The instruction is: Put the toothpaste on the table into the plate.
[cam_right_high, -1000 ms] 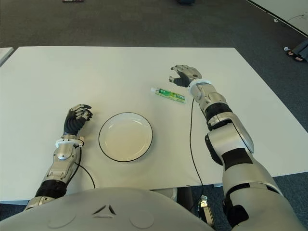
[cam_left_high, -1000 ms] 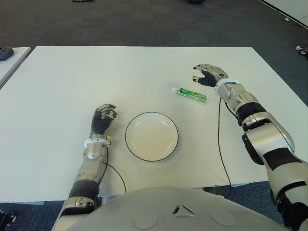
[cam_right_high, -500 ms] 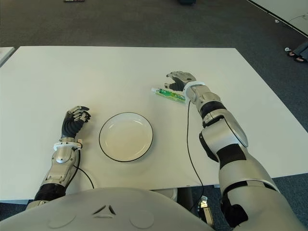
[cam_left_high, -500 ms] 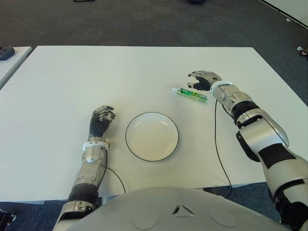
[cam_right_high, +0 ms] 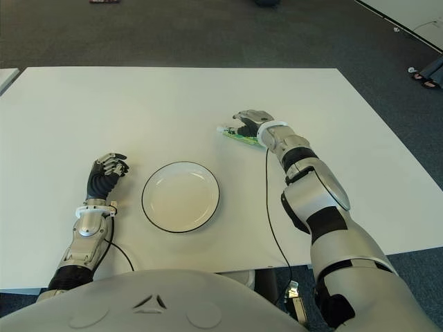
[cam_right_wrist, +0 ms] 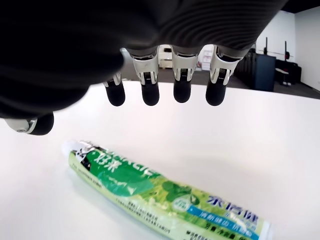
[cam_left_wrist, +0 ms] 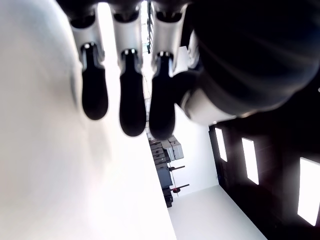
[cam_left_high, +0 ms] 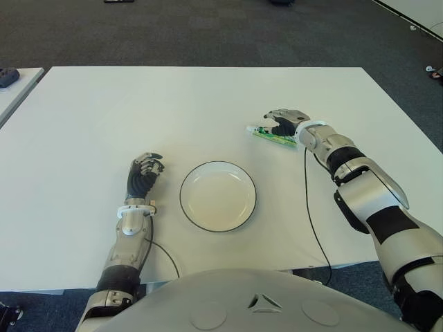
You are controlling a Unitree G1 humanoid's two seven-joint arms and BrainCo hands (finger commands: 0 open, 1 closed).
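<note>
The toothpaste (cam_left_high: pixel 268 136) is a green and white tube lying flat on the white table (cam_left_high: pixel 173 104), to the right of and beyond the plate. My right hand (cam_left_high: pixel 279 125) hovers right over its far end, open. In the right wrist view the fingertips (cam_right_wrist: pixel 182 93) hang spread above the tube (cam_right_wrist: pixel 150 185) and hold nothing. The white plate (cam_left_high: pixel 218 196) with a dark rim sits near the table's front, with nothing in it. My left hand (cam_left_high: pixel 143 173) shows just left of the plate, fingers curled with nothing in them.
A thin black cable (cam_left_high: pixel 309 200) runs from my right wrist across the table to its front edge. A second table's corner (cam_left_high: pixel 17 86) with a dark object (cam_left_high: pixel 8 76) stands at the far left. Dark carpet surrounds the table.
My right hand has moved left and lowered from beside the tube's right end to over the tube. The toothpaste and plate have not moved. The left hand barely shifted.
</note>
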